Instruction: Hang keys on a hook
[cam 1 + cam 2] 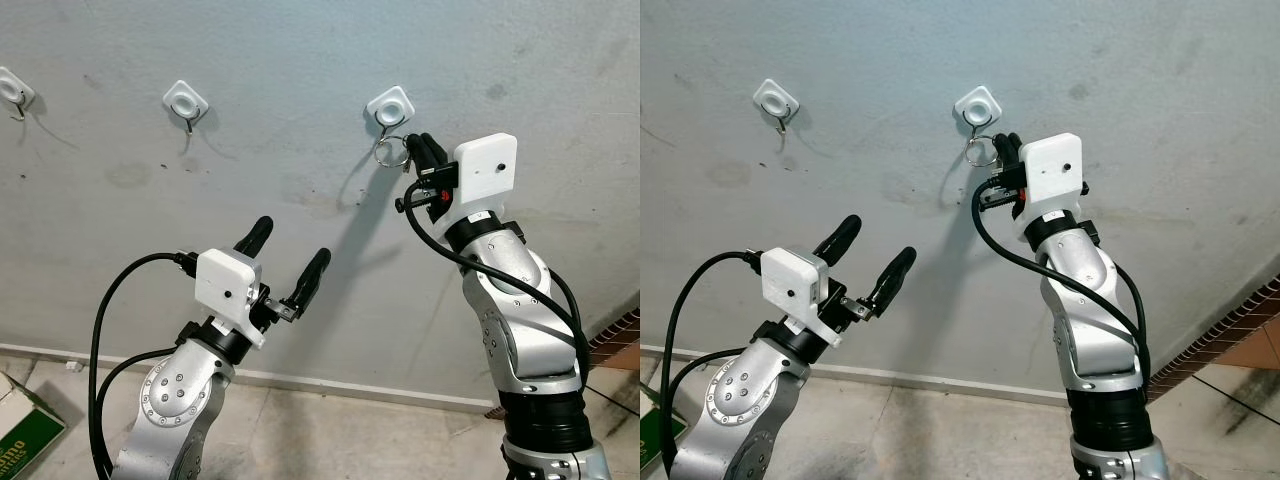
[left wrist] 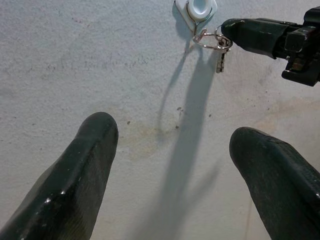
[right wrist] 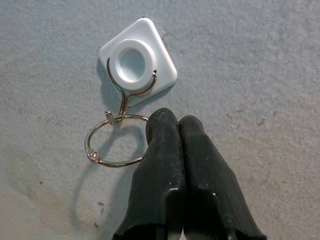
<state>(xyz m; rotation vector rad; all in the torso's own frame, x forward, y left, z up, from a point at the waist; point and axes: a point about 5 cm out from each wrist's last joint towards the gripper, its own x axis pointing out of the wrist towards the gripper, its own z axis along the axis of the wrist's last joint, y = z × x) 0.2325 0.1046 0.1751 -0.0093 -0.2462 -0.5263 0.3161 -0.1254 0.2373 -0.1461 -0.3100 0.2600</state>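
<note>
Our left gripper (image 1: 287, 256) is raised low toward the grey wall (image 1: 300, 60), fingers spread apart, grasping nothing. Our right gripper (image 3: 177, 125) reaches high, fingers clenched on nothing beside the silver key ring (image 3: 112, 141), which is looped over the white square wall hook (image 3: 137, 62).

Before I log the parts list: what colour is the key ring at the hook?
Silver metal: the key ring shows best in the right wrist view.

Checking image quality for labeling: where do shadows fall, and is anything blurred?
Left eye view: sharp, the right pincer casts a long shadow down the wall. Left wrist view: near fingers soft, key ring crisp. Right wrist view: ring shadow falls just beside the hook.
</note>
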